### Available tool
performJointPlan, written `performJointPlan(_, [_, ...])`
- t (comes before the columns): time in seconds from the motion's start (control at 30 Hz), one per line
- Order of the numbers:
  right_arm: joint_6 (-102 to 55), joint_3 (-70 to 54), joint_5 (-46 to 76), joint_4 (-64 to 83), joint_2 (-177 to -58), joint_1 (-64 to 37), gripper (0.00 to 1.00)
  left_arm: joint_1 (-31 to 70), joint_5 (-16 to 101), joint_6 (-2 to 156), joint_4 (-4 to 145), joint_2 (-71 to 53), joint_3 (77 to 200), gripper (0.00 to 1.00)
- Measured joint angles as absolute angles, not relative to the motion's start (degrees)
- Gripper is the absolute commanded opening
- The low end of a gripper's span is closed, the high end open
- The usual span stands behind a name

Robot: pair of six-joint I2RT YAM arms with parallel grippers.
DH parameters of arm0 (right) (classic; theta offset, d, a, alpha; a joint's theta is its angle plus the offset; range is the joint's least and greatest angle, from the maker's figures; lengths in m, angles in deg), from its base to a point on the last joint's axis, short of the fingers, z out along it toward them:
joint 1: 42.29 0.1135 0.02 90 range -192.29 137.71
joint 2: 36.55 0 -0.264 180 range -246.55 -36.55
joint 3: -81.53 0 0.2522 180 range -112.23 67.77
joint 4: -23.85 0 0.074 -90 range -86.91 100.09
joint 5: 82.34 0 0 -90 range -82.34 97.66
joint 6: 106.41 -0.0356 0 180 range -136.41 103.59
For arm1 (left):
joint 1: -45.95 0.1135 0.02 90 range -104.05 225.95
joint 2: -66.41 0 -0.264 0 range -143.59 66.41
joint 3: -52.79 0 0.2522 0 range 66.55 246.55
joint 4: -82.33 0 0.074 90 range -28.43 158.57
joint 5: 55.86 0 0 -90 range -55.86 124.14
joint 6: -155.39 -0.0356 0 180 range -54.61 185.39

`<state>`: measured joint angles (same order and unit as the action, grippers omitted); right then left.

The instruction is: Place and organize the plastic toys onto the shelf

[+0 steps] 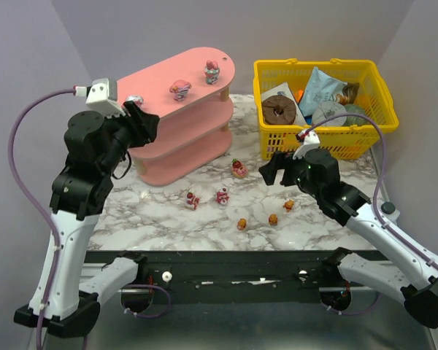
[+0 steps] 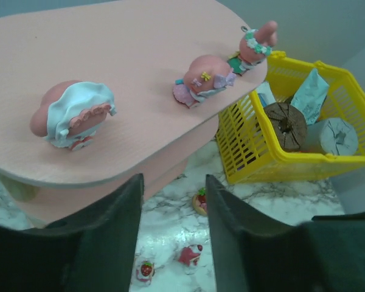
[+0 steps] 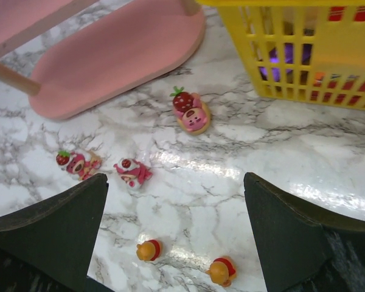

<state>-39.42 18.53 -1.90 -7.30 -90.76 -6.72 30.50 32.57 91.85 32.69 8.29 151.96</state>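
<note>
Closest to your arm bases: three orange-brown toys (image 1: 241, 224) on marble tabletop (image 1: 153, 213), well apart from shelf (image 1: 160, 76). Next row back: three pink-red toys (image 1: 223, 196), also on tabletop, nearer shelf foot. Your right end effector (image 1: 276, 173) hovers above tabletop beside them, fingers spread wide, holding nothing. Your left end effector (image 2: 171, 188) is raised at near end of shelf's top board, fingers parted, empty. Three pastel toys (image 2: 204, 82) rest on that board. Yellow basket (image 1: 321, 146) stands right of shelf.
</note>
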Motion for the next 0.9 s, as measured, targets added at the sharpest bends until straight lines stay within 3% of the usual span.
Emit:
performJointPlan(0.1, [-38.4,22.1,2.3,-3.2,-91.1,-5.8,1.00,30.5,33.8,89.1,32.6,13.8,149.2,0.85])
performJointPlan(0.3, [-34.7,24.5,7.1,5.1,-97.0,1.1,1.00,30.5,32.3,86.5,32.0,22.9,141.4,0.98])
performJointPlan(0.5, [-31.8,24.4,6.6,13.8,-109.9,8.7,0.98,30.5,26.9,85.9,32.1,28.1,134.4,0.99])
performJointPlan(0.9, [-34.1,24.3,4.8,23.7,-128.1,9.5,0.85,30.5,19.1,85.9,33.5,31.4,129.4,0.99])
